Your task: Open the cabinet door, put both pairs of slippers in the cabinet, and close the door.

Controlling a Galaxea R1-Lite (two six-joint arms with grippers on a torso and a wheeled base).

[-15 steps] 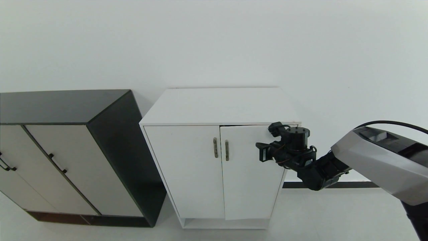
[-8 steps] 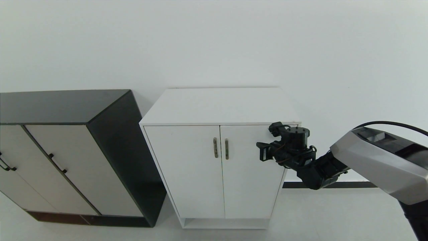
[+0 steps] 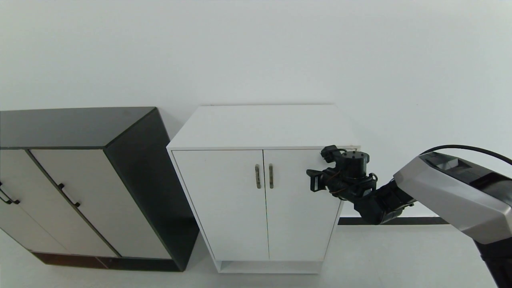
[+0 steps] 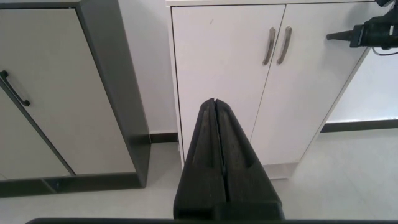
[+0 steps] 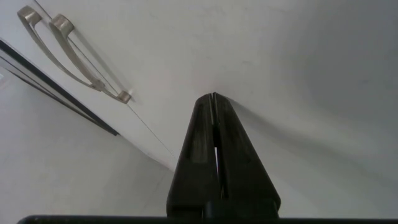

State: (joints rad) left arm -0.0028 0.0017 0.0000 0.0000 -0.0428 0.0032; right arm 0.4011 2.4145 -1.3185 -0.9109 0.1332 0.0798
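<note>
Left gripper (image 4: 214, 109) is hanging back from the white cabinet (image 3: 264, 128), fingers clenched together on nothing. Right gripper (image 5: 214, 102), fingers likewise pressed together and empty, is sitting at the right door (image 3: 300, 208), toward its upper hinge-side corner, apparently touching it. Both doors are lying flush. The door is looking stiff, light and smooth-faced; the metal handle (image 3: 271, 176) at its inner edge is offering the only sure hold.

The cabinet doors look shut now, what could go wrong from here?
1. The shut right pincer has its tip against the white cabinet's right door; more push might skid it across the smooth panel or shove the cabinet.
2. Swinging away sideways, it could catch the nearby metal bar handle.
</note>
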